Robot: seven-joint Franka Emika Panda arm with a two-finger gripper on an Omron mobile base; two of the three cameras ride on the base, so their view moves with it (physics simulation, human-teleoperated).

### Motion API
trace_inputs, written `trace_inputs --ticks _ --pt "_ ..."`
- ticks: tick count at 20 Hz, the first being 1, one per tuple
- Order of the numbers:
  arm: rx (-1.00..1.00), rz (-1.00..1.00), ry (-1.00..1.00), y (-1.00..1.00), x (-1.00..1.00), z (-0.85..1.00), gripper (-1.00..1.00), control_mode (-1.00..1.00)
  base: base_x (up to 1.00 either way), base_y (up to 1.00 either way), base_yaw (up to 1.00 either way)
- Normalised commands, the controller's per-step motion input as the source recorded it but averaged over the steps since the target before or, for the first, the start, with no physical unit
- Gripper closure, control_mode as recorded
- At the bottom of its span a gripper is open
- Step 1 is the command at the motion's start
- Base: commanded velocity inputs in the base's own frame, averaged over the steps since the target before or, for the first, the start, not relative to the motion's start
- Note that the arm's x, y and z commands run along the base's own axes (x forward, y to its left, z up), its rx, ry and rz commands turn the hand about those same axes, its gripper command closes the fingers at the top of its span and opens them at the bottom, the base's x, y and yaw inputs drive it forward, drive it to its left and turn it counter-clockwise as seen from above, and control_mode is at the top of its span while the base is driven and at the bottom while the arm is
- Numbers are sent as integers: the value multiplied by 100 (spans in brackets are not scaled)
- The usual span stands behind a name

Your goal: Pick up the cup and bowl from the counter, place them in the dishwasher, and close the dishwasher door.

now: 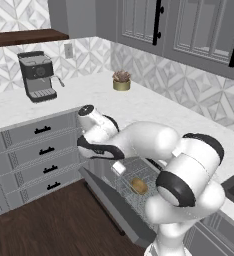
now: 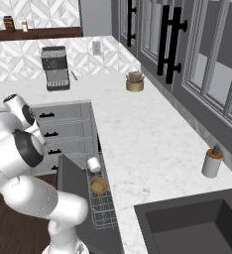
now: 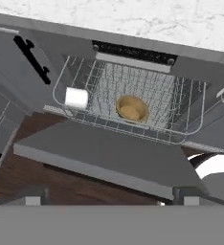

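So the grey wire rack (image 3: 133, 103) of the under-counter dishwasher has both items in it: the small white-grey cylindrical cup (image 3: 76, 97) lies on its side at one end, and the shallow golden-brown wooden-look bowl (image 3: 131, 109) sits upright near the rack's middle, apart from the cup. The flat grey drop-down door (image 3: 104, 150) hangs open below the rack. The two-finger gripper (image 3: 109, 200) hovers out past the door's free edge, jaws spread wide, holding nothing, touching nothing.
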Motion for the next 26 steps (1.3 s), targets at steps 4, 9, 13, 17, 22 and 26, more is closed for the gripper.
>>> trace_inputs --ticks 4,9,13,17,22,26 --pt "-35 53 0 20 -73 -61 -100 -100 0 0 0" --pt "-26 47 10 12 -20 -65 -100 -100 0 0 0" --pt "-20 38 22 44 0 -73 -100 -100 0 0 0" --pt "-23 27 29 79 0 -59 -100 -100 0 0 0" --pt "-39 18 17 97 -3 -39 -100 -100 0 0 0" --pt "-59 4 0 66 -6 -56 -100 -100 0 0 0"
